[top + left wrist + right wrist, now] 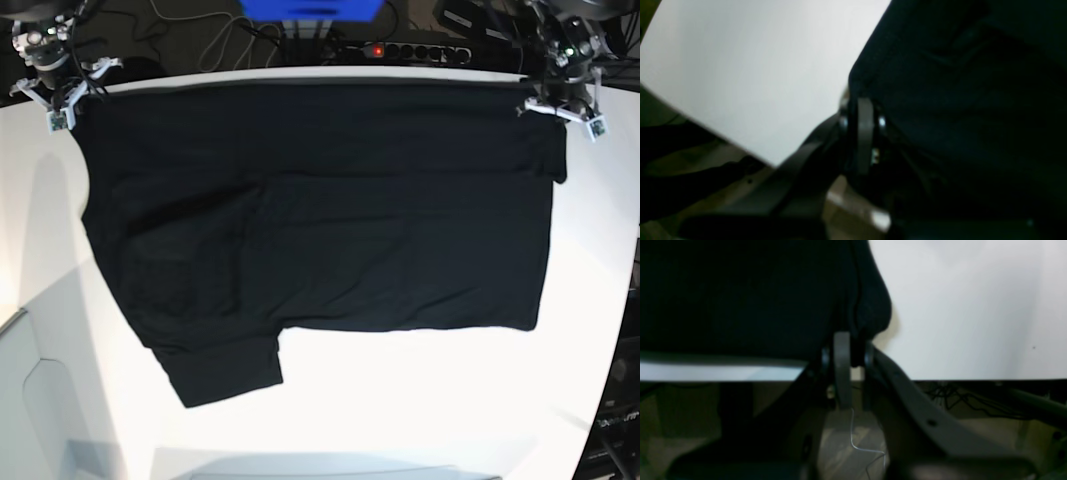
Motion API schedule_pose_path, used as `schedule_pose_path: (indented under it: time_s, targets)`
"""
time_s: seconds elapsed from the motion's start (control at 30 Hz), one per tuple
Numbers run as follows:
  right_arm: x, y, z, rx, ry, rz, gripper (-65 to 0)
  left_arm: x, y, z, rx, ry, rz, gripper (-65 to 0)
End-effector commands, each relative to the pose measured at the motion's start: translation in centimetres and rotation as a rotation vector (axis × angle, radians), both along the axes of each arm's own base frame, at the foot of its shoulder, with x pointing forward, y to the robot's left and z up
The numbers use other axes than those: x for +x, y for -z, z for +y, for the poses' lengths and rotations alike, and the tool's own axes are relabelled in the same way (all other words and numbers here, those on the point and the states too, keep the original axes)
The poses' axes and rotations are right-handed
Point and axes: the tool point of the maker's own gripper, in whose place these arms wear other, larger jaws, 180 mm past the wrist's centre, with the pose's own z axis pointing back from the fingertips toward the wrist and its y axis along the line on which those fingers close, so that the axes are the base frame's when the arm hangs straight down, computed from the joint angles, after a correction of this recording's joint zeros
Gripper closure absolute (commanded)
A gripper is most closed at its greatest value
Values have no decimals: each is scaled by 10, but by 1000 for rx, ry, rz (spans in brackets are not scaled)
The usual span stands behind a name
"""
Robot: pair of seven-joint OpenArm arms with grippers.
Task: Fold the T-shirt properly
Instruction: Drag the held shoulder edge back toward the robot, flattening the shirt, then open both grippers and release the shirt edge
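White table point(420, 400), 1 T-shirt point(330, 220), 2 end effectors

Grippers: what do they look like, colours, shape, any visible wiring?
The left gripper and right gripper both have dark grey, flat, curved fingers with round shiny fasteners. A thin pale wire hangs below the right one. In the base view each wrist carries white brackets, small green parts and black cables.

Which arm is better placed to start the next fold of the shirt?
Neither clearly: the left gripper and right gripper each pinch a far corner of the shirt, jaws shut on cloth. Likely both are about to open and let go of the shirt.
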Motion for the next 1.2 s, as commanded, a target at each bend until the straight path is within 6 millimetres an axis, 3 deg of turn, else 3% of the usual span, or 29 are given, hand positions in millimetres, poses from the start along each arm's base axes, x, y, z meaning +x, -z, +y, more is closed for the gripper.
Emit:
schedule_pose_path:
  time_s: [0.0,0.23,0.33,0.5,0.6,0.67,0.9,1.03,1.17]
  targets:
    - [1,-8,-8,-26,8,-19,0,2,-11,8,38,0,-19,0]
    - [0,-8,-8,-28,7,-18,0,-1,-7,8,32,-6,-9,-3]
    - [2,-9,-8,-29,5,-23,-18,-2,-7,7,23,-11,5,-80]
    - [9,-19,-6,-43,-10,-50,-215,-2,-10,9,9,-26,22,-315]
    - [17,-33,-7,-69,-22,-86,-325,5,-22,9,35,-10,-7,-341]
    - [21,-44,-12,-88,-1,-120,-363,10,-34,11,59,-5,-34,-342]
    - [78,-93,-31,-142,67,-331,-378,39,-94,36,144,-109,-240,-347]
    - [124,-120,-29,-134,59,-464,-380,64,-113,43,155,-135,-332,-348]
    - [191,-131,-11,-64,-3,-546,-380,91,-131,42,146,-137,-423,-400]
